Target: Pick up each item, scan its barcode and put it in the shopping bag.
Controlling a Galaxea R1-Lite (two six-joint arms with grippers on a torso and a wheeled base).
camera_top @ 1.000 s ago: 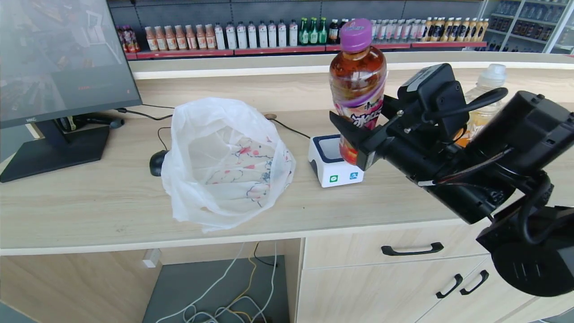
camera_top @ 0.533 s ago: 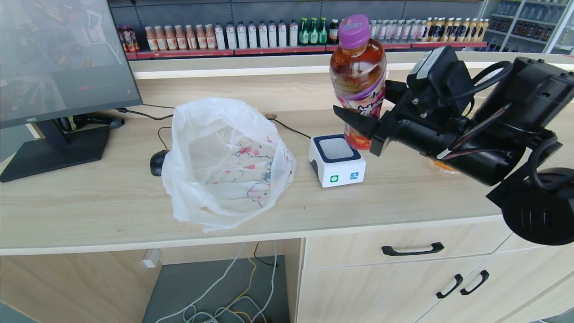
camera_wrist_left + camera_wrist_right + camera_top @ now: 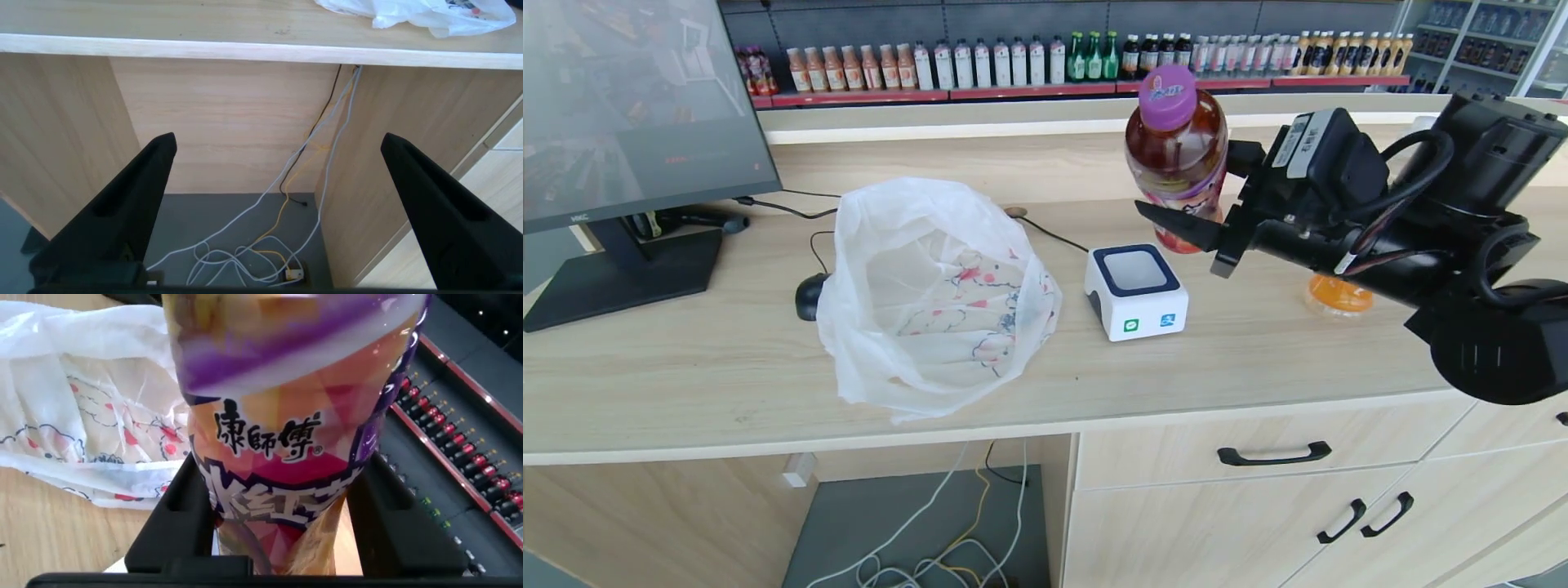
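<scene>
R jaws are clamping the bottle [image 3: 1176, 151] upright near the scanner [image 3: 1135, 294], prob. needing its barcode turning twd the scanner window; L jaws are hanging wide open, empty.

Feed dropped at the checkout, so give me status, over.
Right gripper shut on purple-capped drink bottle, upright, raised beside scanner. Left gripper open, low, below counter edge. Shopping bag open; scanner sits between it and bottle.

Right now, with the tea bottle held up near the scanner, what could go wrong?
The right gripper grips the tea bottle near its base, so it might tip or slip. The shopping bag is upright and open; the bottle could snag its rim or push it over.
</scene>
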